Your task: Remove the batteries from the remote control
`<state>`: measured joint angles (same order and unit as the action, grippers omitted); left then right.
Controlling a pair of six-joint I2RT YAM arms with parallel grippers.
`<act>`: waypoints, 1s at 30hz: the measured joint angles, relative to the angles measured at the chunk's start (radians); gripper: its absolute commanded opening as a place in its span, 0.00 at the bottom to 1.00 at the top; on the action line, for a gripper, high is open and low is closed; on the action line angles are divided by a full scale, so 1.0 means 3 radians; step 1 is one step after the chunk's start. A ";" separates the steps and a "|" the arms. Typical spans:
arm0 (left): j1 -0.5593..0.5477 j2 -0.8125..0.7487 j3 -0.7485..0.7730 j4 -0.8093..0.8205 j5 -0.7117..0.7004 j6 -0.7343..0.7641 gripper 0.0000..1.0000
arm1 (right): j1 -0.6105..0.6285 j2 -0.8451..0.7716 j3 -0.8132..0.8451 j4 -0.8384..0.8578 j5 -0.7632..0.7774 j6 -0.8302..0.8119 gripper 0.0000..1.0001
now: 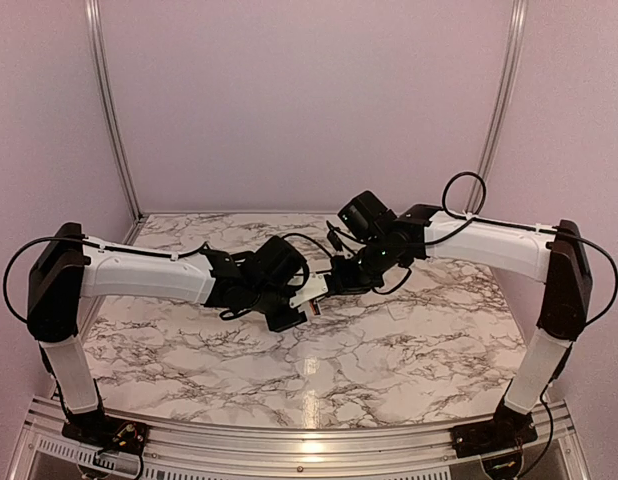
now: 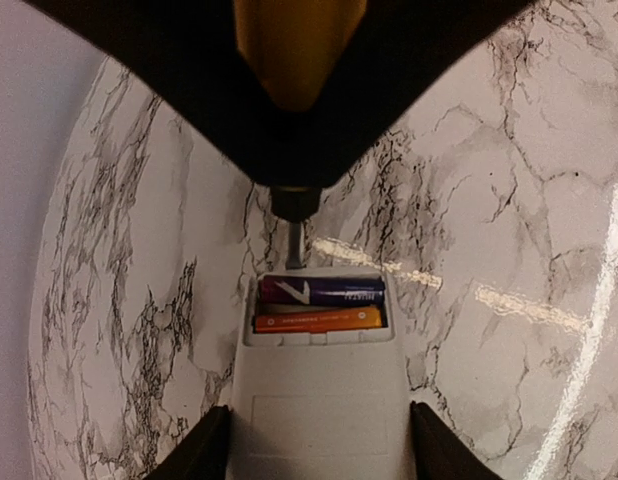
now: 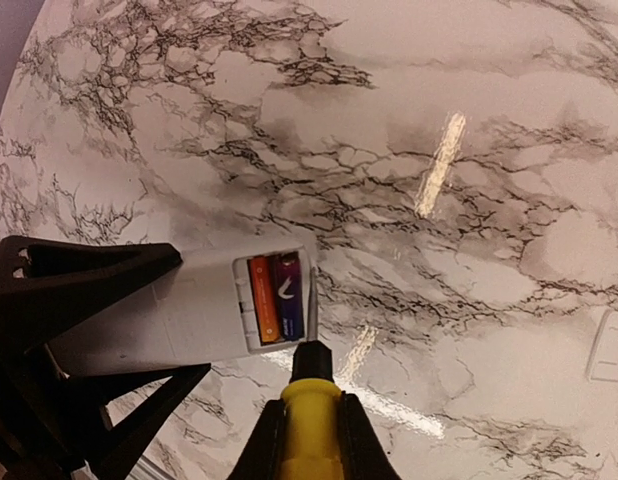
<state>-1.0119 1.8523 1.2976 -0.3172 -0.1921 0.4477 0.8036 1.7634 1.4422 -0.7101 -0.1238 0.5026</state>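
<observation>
My left gripper (image 2: 319, 445) is shut on the white remote control (image 2: 319, 400), holding it by its long sides above the table. Its battery bay is open and holds two batteries side by side, one orange (image 2: 319, 319) and one purple (image 2: 324, 291). My right gripper (image 3: 309, 445) is shut on a yellow stick with a black tip (image 3: 309, 420). The stick's thin metal point lies against the remote's end edge, next to the purple battery (image 3: 289, 297). The two grippers meet over the table's middle in the top view, left (image 1: 289, 300) and right (image 1: 344, 272).
A small flat white piece (image 3: 611, 345) lies on the marble table (image 3: 469, 120) to the right of the stick. Pink walls and metal posts (image 1: 107, 110) close the back and sides.
</observation>
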 measured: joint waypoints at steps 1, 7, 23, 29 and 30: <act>-0.0001 0.0000 0.0000 -0.0001 -0.0004 -0.0013 0.00 | -0.0001 0.0000 -0.0003 0.0015 0.0000 0.0004 0.00; -0.0006 0.0000 0.0000 -0.0004 -0.0017 -0.0070 0.00 | -0.0005 -0.0053 -0.0067 0.0075 0.0001 0.0013 0.00; -0.0009 0.0003 0.0001 0.0013 -0.0036 -0.0203 0.00 | -0.0005 -0.0224 -0.0238 0.0248 -0.0107 0.0051 0.00; -0.0010 0.0005 0.0001 0.0048 -0.0033 -0.0267 0.00 | -0.0005 -0.0224 -0.0284 0.0299 -0.0169 0.0057 0.00; -0.0011 0.0005 0.0001 0.0052 -0.0033 -0.0278 0.00 | -0.0005 -0.0224 -0.0289 0.0300 -0.0177 0.0058 0.00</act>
<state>-1.0153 1.8538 1.2980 -0.3016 -0.2020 0.3641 0.8021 1.6962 1.3556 -0.6201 -0.1768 0.5201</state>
